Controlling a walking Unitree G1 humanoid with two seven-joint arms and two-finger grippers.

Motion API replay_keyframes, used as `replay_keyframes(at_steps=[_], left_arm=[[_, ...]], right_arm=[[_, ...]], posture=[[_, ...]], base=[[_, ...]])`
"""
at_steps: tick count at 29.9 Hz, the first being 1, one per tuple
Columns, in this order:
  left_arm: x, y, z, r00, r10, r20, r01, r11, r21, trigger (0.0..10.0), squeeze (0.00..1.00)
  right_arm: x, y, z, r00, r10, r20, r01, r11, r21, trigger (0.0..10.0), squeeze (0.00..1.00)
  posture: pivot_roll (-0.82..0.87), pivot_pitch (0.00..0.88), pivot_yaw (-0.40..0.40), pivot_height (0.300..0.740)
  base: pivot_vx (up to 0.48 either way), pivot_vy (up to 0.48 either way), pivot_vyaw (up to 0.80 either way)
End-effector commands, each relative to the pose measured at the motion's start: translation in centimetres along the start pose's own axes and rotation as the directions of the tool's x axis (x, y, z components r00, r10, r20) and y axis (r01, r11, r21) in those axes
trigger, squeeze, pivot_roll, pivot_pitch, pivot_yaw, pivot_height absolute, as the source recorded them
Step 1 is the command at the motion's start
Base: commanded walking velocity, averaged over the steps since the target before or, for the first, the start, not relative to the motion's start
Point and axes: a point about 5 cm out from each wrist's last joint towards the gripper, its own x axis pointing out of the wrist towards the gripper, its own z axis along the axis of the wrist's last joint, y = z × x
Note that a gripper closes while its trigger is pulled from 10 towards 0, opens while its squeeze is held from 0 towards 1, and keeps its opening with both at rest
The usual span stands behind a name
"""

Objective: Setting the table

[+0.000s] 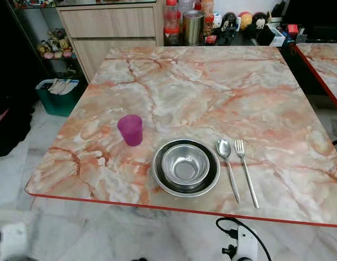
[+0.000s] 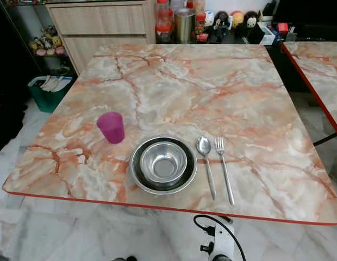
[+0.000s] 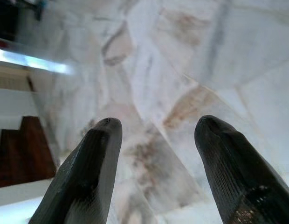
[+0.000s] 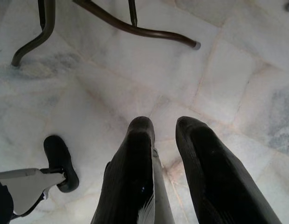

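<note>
Steel bowl [image 1: 185, 166] (one, nested in one plate [image 1: 159, 180]), one spoon [image 1: 227, 166], fork [image 1: 245, 170] and purple cup [image 1: 130, 129] are set on the marble table [image 1: 212, 92], well above both floor-pointed grippers: the left gripper [image 3: 156, 128] spread apart, the right gripper [image 4: 164, 125] slightly parted.

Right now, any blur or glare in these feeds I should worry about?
Left eye view: table sharp, soft glare on the bowl, lower-left corner smeared. Right eye view: equally sharp. Left wrist view: floor blurred past the open left gripper, bright streak at one edge. Right wrist view: evenly lit, right gripper fingers slightly soft.

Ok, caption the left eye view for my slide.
Marble-patterned table set with a steel bowl nested in a plate, purple cup left, spoon and fork right.
</note>
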Motion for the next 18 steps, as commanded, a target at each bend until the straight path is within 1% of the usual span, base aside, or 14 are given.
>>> replay_keyframes(at_steps=[1, 2, 3, 5, 6, 7, 8, 9, 12, 17, 18], left_arm=[[-0.6, -2.0, -0.4, 0.990, -0.142, -0.002, 0.142, 0.990, -0.009, 10.0, 0.00], [-0.6, -2.0, -0.4, 0.990, -0.142, -0.002, 0.142, 0.990, -0.009, 10.0, 0.00], [-1.2, -3.5, -0.3, 0.970, -0.243, 0.007, 0.243, 0.970, -0.015, 10.0, 0.00], [-1.6, -4.5, -0.1, 0.952, -0.306, 0.024, 0.306, 0.952, -0.008, 10.0, 0.00], [-1.9, -5.2, 0.1, 0.933, -0.358, 0.041, 0.359, 0.933, -0.018, 10.0, 0.00], [-2.6, -6.6, 0.5, 0.893, -0.443, 0.077, 0.446, 0.895, -0.022, 10.0, 0.00], [-2.6, -6.6, 0.5, 0.893, -0.443, 0.077, 0.446, 0.895, -0.022, 10.0, 0.00], [-3.2, -7.6, 0.6, 0.868, -0.489, 0.087, 0.491, 0.871, 0.003, 10.0, 0.00], [-3.8, -8.6, 0.2, 0.855, -0.515, 0.067, 0.516, 0.857, 0.008, 10.0, 0.00], [-4.0, -8.8, 0.0, 0.847, -0.529, 0.061, 0.529, 0.849, 0.012, 10.0, 0.00], [-4.4, -9.4, -0.4, 0.836, -0.546, 0.056, 0.546, 0.838, 0.009, 10.0, 0.00]], right_arm=[[-0.1, 0.1, -0.6, 1.000, 0.001, -0.018, -0.001, 1.000, 0.000, 10.0, 0.00], [-0.1, 0.1, -0.6, 1.000, 0.001, -0.018, -0.001, 1.000, 0.000, 10.0, 0.00], [-0.1, 0.0, -0.7, 1.000, 0.002, -0.019, -0.002, 1.000, -0.003, 10.0, 0.00], [-0.1, 0.0, -0.7, 1.000, 0.002, -0.020, -0.002, 1.000, -0.004, 10.0, 0.00], [-0.1, 0.0, -0.7, 1.000, 0.002, -0.020, -0.002, 1.000, -0.006, 10.0, 0.00], [-0.1, 0.0, -0.8, 1.000, 0.003, -0.022, -0.003, 1.000, -0.007, 10.0, 0.00], [-0.1, 0.0, -0.8, 1.000, 0.003, -0.022, -0.003, 1.000, -0.007, 10.0, 0.00], [-0.1, 0.0, -0.8, 1.000, 0.003, -0.023, -0.003, 1.000, -0.006, 10.0, 0.00], [-0.1, 0.0, -0.7, 1.000, 0.002, -0.022, -0.002, 1.000, -0.003, 10.0, 0.00], [-0.1, 0.0, -0.7, 1.000, 0.002, -0.021, -0.002, 1.000, -0.002, 10.0, 0.00], [-0.1, 0.0, -0.6, 1.000, 0.001, -0.022, -0.001, 1.000, -0.003, 10.0, 0.00]], posture=[[0.04, 0.051, 0.053, 0.740], [0.04, 0.051, 0.053, 0.740], [0.04, 0.045, 0.051, 0.740], [0.04, 0.037, 0.052, 0.740], [0.04, 0.037, 0.052, 0.740], [0.04, 0.032, 0.052, 0.740], [0.04, 0.032, 0.052, 0.740], [0.04, 0.032, 0.052, 0.740], [0.04, 0.044, 0.053, 0.740], [0.04, 0.047, 0.052, 0.740], [0.04, 0.050, 0.048, 0.740]], base=[[0.000, 0.000, 0.00], [0.000, 0.000, 0.00], [0.000, 0.000, 0.00], [0.000, 0.000, 0.00], [0.000, 0.000, 0.00], [0.000, 0.000, 0.00], [0.000, 0.000, 0.00], [0.000, 0.000, 0.00], [0.000, 0.000, 0.00], [0.000, 0.000, 0.00], [0.000, 0.000, 0.00]])
